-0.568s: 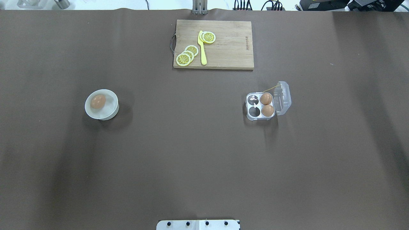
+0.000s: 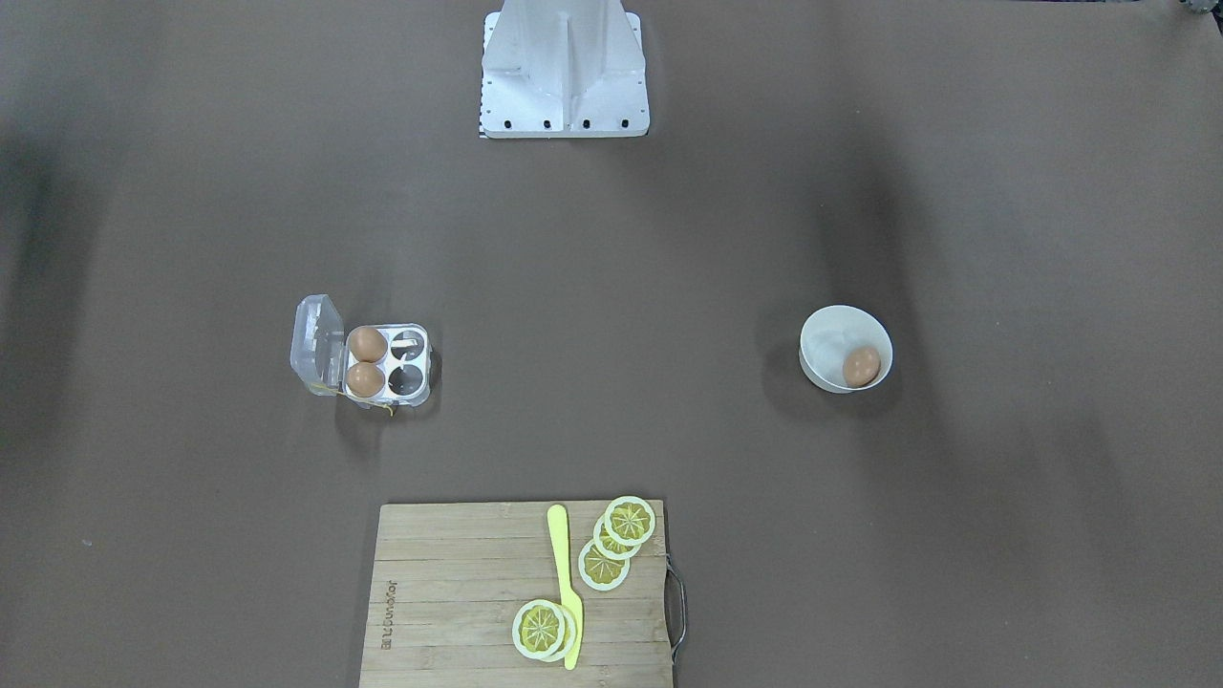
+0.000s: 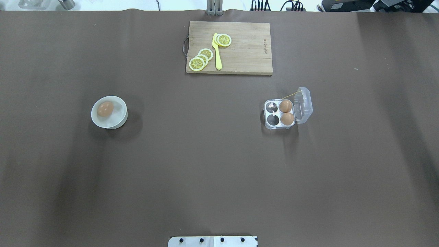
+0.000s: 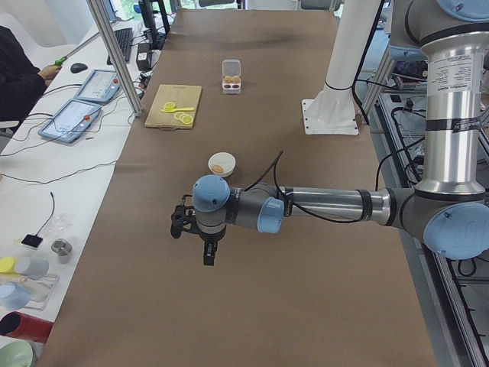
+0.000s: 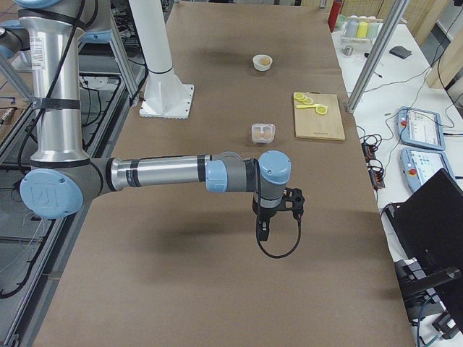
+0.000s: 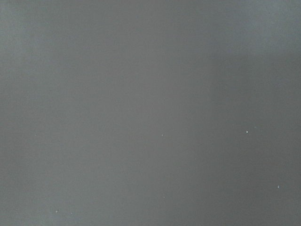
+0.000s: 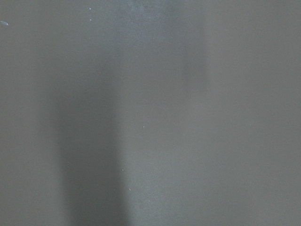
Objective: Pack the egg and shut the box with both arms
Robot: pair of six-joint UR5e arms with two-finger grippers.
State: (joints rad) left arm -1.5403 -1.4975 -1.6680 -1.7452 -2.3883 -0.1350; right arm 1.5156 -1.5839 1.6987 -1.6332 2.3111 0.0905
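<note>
Left-side view: left arm (image 4: 321,205) stretched level across mid-frame. Left gripper (image 4: 208,254) hung fingers-down above bare table (image 4: 229,321), touching nothing. Fingers apart or together: could not tell from this angle.

Right-side view: right arm (image 5: 159,172) posed likewise. Right gripper (image 5: 264,230) pointed down at mid-frame, holding nothing that showed. Its finger state was equally unreadable.

Both wrist cameras gave only blurred grey-brown surface.

Overhead, mid-frame: egg (image 3: 105,109) lay in a white bowl (image 3: 120,117) at left-centre. Box (image 3: 279,113) sat right of centre, well apart from the bowl, lid (image 3: 304,103) swung open toward the right. Two more eggs (image 3: 285,106) filled the two cells beside the lid. Yellow string (image 3: 291,94) ran off the lid's upper edge.

Top centre: board (image 3: 247,51) carried lemon slices (image 3: 197,63) and a yellow knife (image 3: 217,56).
</note>
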